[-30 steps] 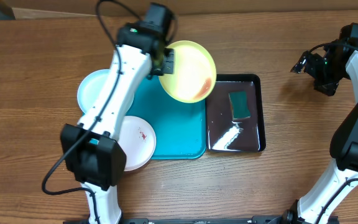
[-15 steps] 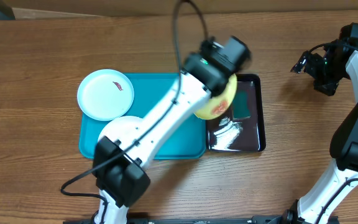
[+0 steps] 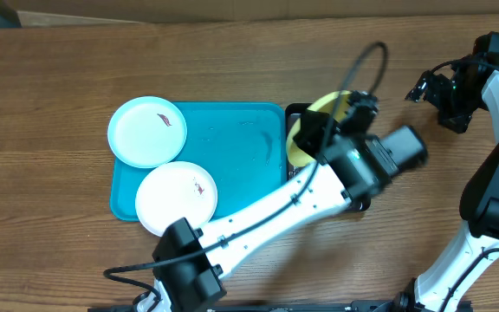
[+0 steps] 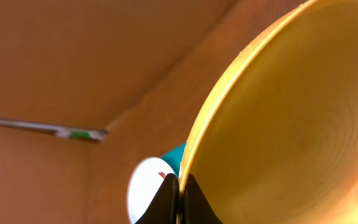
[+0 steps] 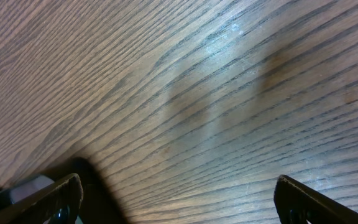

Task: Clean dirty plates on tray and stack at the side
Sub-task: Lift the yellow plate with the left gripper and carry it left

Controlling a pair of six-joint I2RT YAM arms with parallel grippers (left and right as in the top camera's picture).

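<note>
Over black tray (image 3: 291, 110) — left gripper (image 4: 179, 193), jaws pinching yellow plate (image 3: 327, 104) by rim, has carried it off teal tray (image 3: 241, 147); scrubbing likely next. Two white plates (image 3: 177, 198) remain on teal tray, smeared. Right gripper (image 5: 179, 205) — jaws spread, empty, well aside.

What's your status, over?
Left pincer shut on yellow plate, right of teal tray. Right pincer open, idle. Two white plates on tray. Nothing blocking.
</note>
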